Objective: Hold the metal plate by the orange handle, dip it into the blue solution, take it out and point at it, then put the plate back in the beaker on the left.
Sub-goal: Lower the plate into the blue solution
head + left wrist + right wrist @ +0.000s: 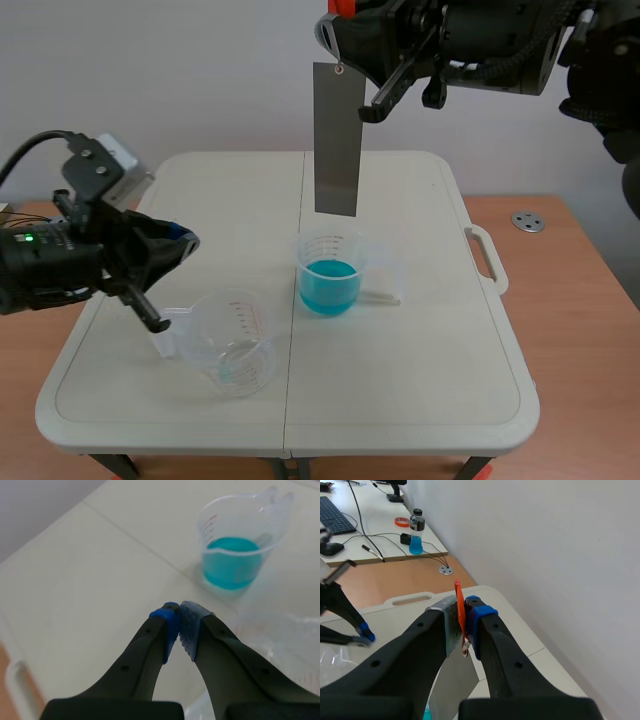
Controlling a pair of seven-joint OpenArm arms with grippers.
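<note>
A long grey metal plate point(337, 140) hangs upright above the beaker of blue solution point(329, 272), its lower edge clear of the rim. My right gripper point(345, 25), raised high, is shut on the plate's orange handle point(460, 607). The empty clear beaker point(230, 342) stands on the table at the front left. My left gripper point(185, 240) is shut on nothing and hovers just above and left of the empty beaker. In the left wrist view its pads point(172, 620) meet, and the blue beaker point(235, 555) stands ahead of them.
The white folding table point(420, 390) has a carry handle point(487, 258) on its right edge. A round metal disc point(527, 221) lies on the wooden desk to the right. A desk with a keyboard point(335, 515) and cables shows in the right wrist view.
</note>
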